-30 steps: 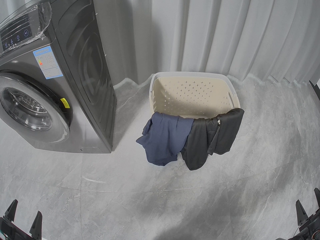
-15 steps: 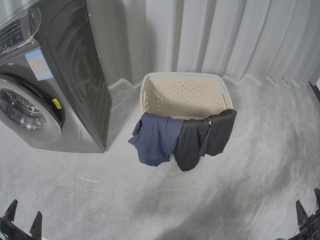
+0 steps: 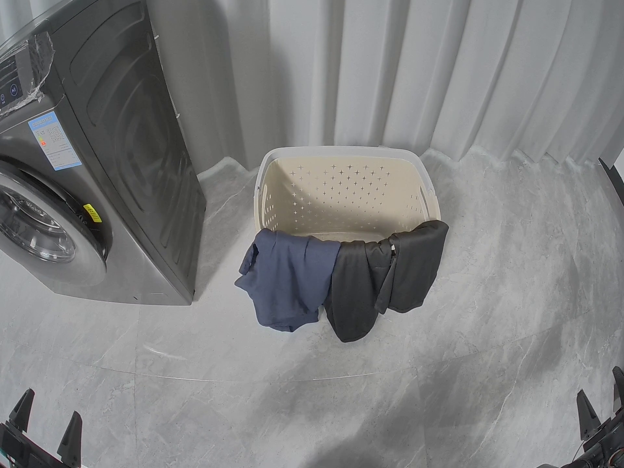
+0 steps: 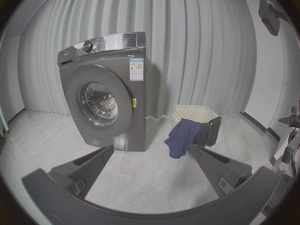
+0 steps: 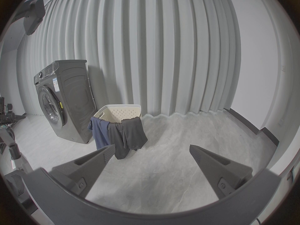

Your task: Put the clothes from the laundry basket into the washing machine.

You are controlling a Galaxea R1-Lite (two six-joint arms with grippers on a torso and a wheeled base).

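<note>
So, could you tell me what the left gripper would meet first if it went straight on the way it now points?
Probably bare floor: the open left gripper aims at the gap between the washing machine and the laundry basket. Nothing stands nearer, though depth is hard to judge.

Counted in the laundry corner: one grey front-loading washing machine [image 3: 97,183] with one round door [image 3: 39,229]; one cream laundry basket [image 3: 338,152]; two items of clothing, one blue garment [image 3: 286,281] and one dark grey garment [image 3: 383,274].
</note>
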